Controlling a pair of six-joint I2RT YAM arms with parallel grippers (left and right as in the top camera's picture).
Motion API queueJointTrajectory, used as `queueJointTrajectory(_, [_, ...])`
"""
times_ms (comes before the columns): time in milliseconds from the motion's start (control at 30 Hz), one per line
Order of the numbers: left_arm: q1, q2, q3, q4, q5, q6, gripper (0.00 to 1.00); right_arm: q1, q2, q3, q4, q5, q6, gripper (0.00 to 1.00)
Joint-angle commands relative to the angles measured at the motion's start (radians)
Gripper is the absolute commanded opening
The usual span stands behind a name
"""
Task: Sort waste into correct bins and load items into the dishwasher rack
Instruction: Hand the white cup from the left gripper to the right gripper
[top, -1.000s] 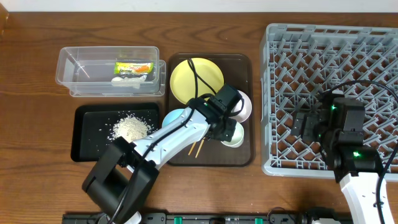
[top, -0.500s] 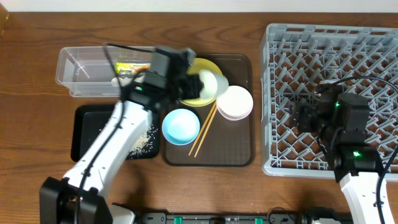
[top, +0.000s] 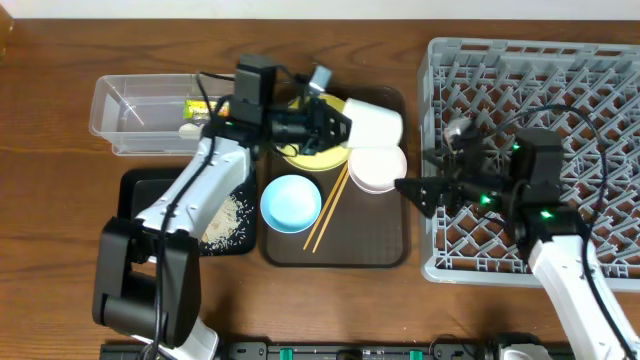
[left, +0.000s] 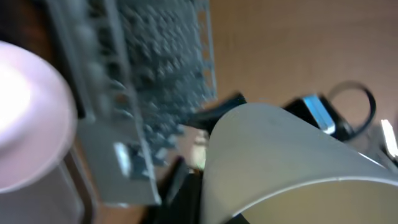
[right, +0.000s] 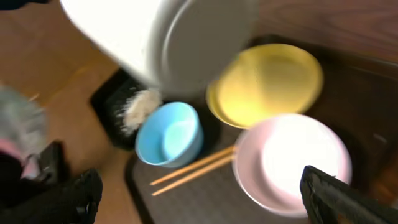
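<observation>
The clear tub (top: 130, 122) at 10 o'clock on the tabletop (top: 50, 200) held the snack wrapper (top: 198, 105) against its right end. Just below it, the black tray (top: 140, 215) carried the rice scraps (top: 228, 220), spread thinly toward its right side. The brown serving tray (top: 365, 235) in the middle held the yellow plate (right: 267, 84) at its top, with the blue bowl (top: 291, 202) below that. The white bowl (top: 377, 170) sat to the right, and the chopsticks (top: 326, 210) lay slanted between the two bowls. The dishwasher rack (top: 530, 100) filled the 3 o'clock side.

The left hand (top: 340, 125) gripped the white cup (top: 375, 122) on its side in the air, over the serving tray's top right corner.

Half a second earlier that cup had hung over the yellow plate; it had since travelled toward 3 o'clock, nearer the rack. The right hand (top: 418, 193), fingers spread wide, had left its spot above the rack. It now reached toward 9 o'clock past the rack's left wall, close to the white bowl. The bowls, chopsticks and rice lay as before.
</observation>
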Motion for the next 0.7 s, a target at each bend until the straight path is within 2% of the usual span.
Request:
queueJointTrajectory(0, [-0.043,-0.005,-0.002,0.006,0.114,-0.027,0.06,0.03,0.028,0.014,0.051,-0.108,-0.032,0.99])
queueJointTrajectory(367, [-0.099,-0.005,-0.002,0.006,0.139,-0.027,0.07,0.028,0.032,0.014,0.265,-0.116,-0.032,0.95])
queueJointTrajectory(667, [-0.099,-0.005,-0.002,0.006,0.139,-0.027,0.06,0.014,0.032,0.014,0.346,-0.28,-0.04,0.85])
